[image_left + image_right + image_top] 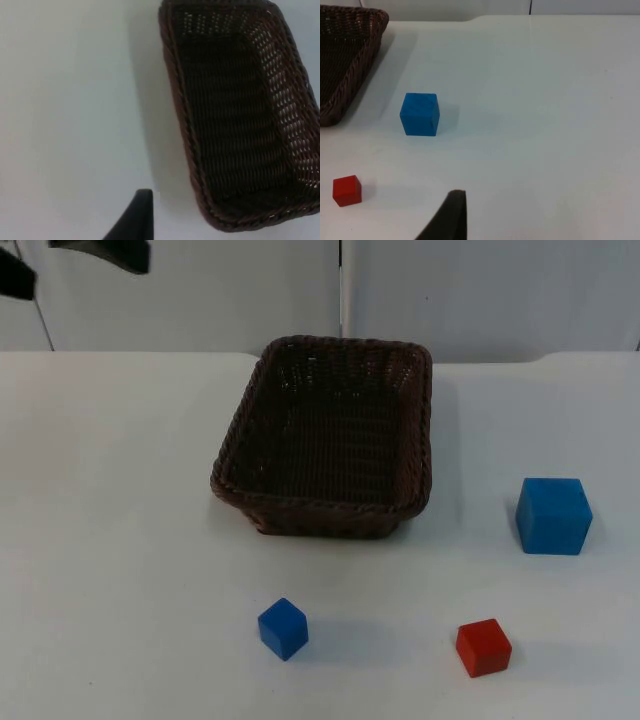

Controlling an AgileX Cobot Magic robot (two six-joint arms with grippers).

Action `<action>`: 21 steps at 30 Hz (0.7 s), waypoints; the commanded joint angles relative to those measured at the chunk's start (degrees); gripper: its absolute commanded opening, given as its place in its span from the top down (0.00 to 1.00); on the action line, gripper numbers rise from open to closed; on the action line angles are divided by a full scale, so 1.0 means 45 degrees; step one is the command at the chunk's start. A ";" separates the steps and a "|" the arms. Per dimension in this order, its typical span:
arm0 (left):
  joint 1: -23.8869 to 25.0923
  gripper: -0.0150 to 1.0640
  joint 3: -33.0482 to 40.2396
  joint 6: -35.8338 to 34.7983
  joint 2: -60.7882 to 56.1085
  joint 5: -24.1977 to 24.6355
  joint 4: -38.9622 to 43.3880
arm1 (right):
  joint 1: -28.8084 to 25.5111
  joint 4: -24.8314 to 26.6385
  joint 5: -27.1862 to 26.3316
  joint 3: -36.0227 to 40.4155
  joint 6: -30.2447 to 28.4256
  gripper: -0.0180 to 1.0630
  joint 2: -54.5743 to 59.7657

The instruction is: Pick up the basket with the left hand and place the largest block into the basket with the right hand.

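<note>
A dark brown wicker basket (330, 435) stands empty on the white table, toward the back and near the middle. The largest block, a blue cube (553, 515), rests to the right of it. A small blue block (283, 628) and a small red block (483, 647) lie nearer the front. My left gripper (135, 220) hangs above the table beside the basket (235, 115), well apart from its rim. My right gripper (447, 217) is over bare table, with the large blue cube (420, 114), the red block (347, 190) and a basket corner (345, 60) ahead of it.
The grey partition wall (480, 290) closes off the back of the table. Part of the left arm (100, 252) hangs at the upper left. Bare table top (100, 540) stretches left of the basket, and more lies between the basket and the large cube.
</note>
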 commanded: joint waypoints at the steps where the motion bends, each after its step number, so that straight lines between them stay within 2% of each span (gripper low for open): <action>1: -0.0289 0.01 -0.0389 0.0107 0.0425 0.0141 -0.0120 | -0.0072 -0.0028 -0.0092 0.0076 -0.0044 0.01 -0.0042; 9: -0.0937 0.01 -0.2189 -0.0248 0.2897 0.0287 0.0252 | -0.0072 -0.0028 -0.0092 0.0076 -0.0044 0.01 -0.0042; 21: -0.0937 0.01 -0.2969 -0.0454 0.3586 -0.0032 0.0303 | -0.0072 -0.0028 -0.0092 0.0076 -0.0044 0.01 -0.0042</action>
